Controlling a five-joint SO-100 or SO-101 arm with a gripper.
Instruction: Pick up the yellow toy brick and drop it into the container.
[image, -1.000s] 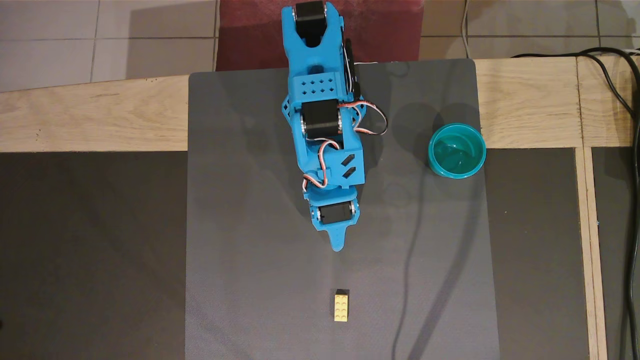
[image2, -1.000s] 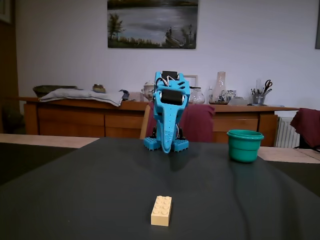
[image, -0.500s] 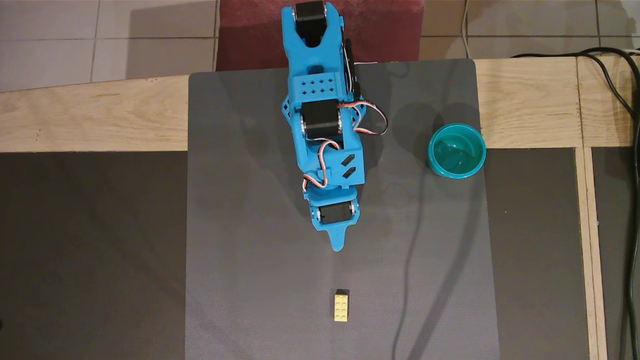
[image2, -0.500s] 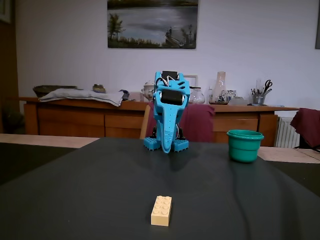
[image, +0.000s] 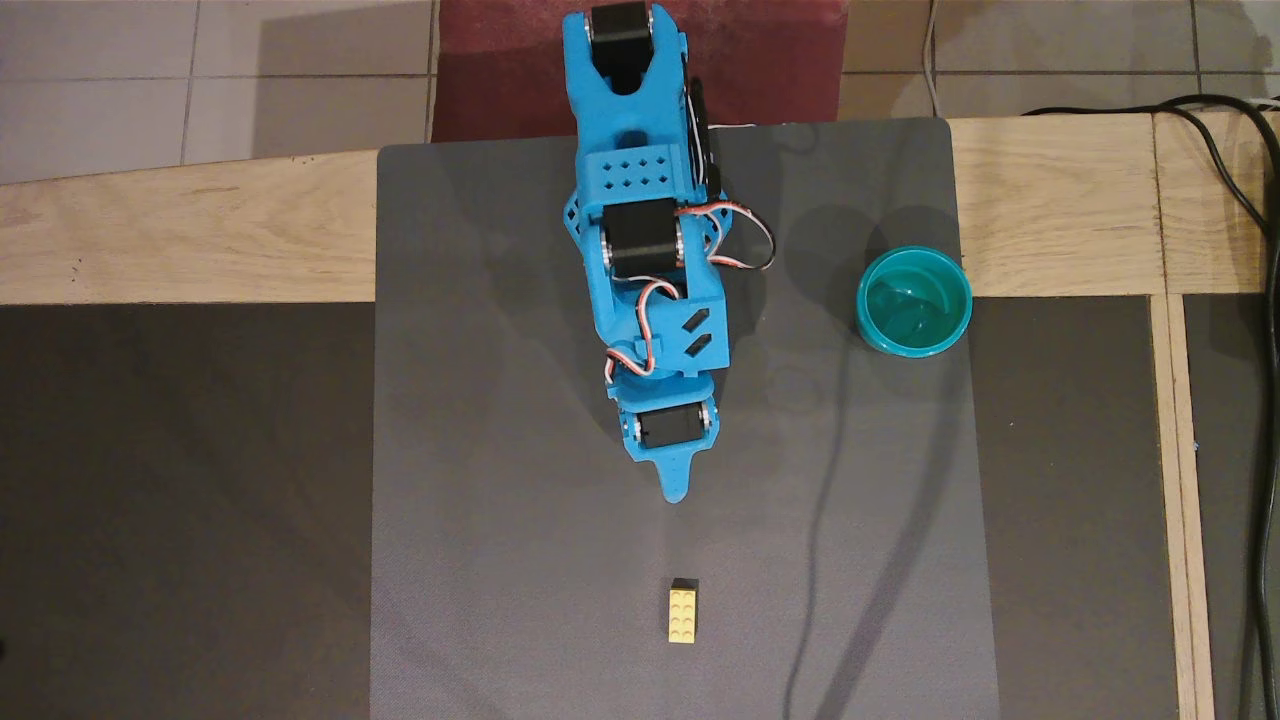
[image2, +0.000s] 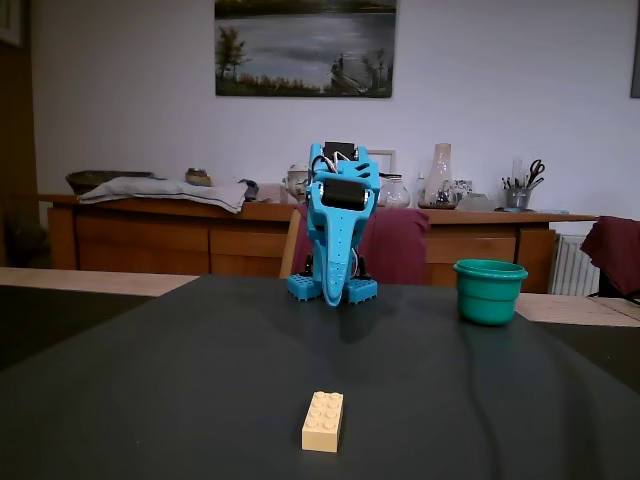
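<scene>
Nothing is changing across the last second: in both views the scene is reading the same as in the earlier pictures, so the pick is judged as not yet begun. Nearest the fixed camera, the small yellow plastic toy brick with two rows of four studs (image2: 323, 421) is lying flat on the dark grey rubbery mat (image2: 180, 400), untouched; in the overhead view the brick (image: 682, 614) is showing its long side roughly in line with the arm's reach. Farther back, the blue printed two-finger gripper (image: 676, 490) is pointing down toward the mat, well apart from the brick and short of it. Its fingers are appearing pressed together into one narrow tip, holding nothing. Behind it, the blue five-joint arm (image: 640, 240) is sitting folded over its base, upper links stacked, wrist drooping forward; in the fixed view the gripper (image2: 334, 298) is hanging close to the mat. Off to the right in both views, the round teal-green plastic cup (image: 914, 301) (image2: 490, 291) is standing upright and appearing empty at the mat's edge, well apart from brick and arm.
</scene>
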